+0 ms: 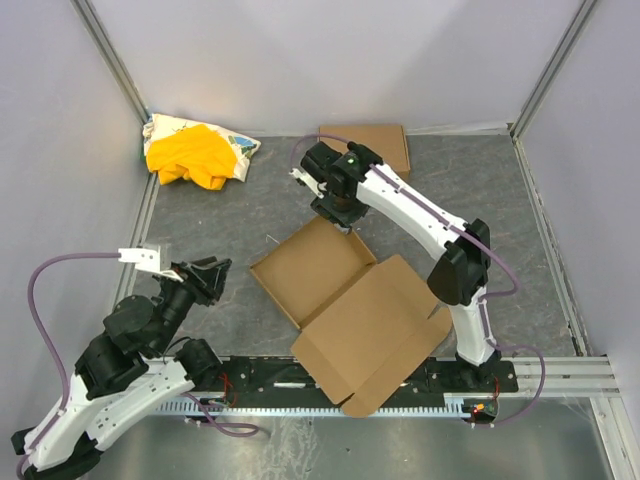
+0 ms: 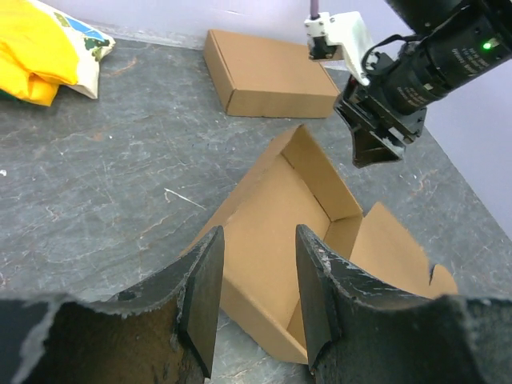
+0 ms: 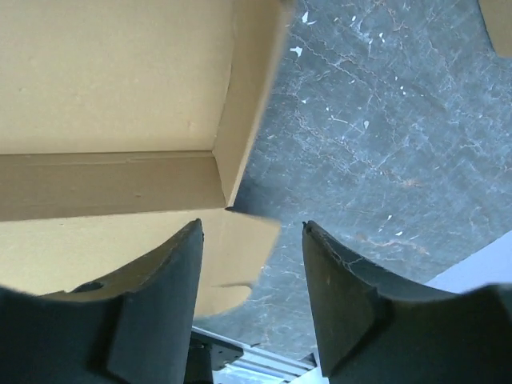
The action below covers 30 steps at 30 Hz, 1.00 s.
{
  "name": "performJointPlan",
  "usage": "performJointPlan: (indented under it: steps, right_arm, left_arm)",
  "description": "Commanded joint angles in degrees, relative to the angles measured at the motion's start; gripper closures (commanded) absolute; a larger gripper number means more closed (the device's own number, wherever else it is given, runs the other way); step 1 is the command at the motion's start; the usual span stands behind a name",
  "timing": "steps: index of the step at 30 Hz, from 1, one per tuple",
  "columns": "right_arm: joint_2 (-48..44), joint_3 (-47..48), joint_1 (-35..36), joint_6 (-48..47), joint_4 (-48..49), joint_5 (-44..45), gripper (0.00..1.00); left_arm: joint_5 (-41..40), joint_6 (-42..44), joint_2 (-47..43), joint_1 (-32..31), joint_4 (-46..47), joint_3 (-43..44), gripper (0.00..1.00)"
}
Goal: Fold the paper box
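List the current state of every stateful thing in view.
paper box: tray walls folded up, lid open
closed cardboard box: shut, flat, by the back wall
yellow cloth: crumpled, in the back-left corner
left gripper: open, empty
right gripper: open, empty, over the tray's far corner

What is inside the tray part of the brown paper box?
Only bare cardboard shows inside the paper box; no object lies there. In the top view the right gripper covers its far corner, but the left wrist view shows that corner bare too.
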Motion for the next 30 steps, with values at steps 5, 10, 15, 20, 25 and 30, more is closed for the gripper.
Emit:
performJointPlan:
  steps: [5,10,15,20,25,30]
  right_arm:
    - [-11.59,-2.1,-0.04,5.55,6.95,3.22,0.01]
    - [-22.5,-22.57,-0.04,28.62,31.9,-6.96,0.01]
    - [-22.8,-38.76,2.77,48.0,61.35,-14.11,0.01]
    - [-15.59,-30.43,12.99,33.64,57.84,-2.75,0.0]
    - [-14.39,-32.33,17.49,22.51,53.2,-10.53,0.11]
    - [-12.22,-33.3,20.18,18.58,49.64,-13.05,0.26]
  left_arm:
    - [-4.88,2.12,-6.96,-0.36,0.73,-2.88,0.52]
    - [-5.14,0.72,-9.63,-0.34,-0.27,-4.08,0.52]
    - [-5.44,0.17,-9.74,-0.34,-0.51,-4.26,0.52]
    - [-5.79,-0.23,-9.84,-0.34,-0.76,-4.3,0.52]
    - [-7.0,-0.8,-10.78,-0.34,-1.25,-4.35,0.52]
    - [-7.72,-1.12,-11.13,-0.25,-1.56,-4.35,0.52]
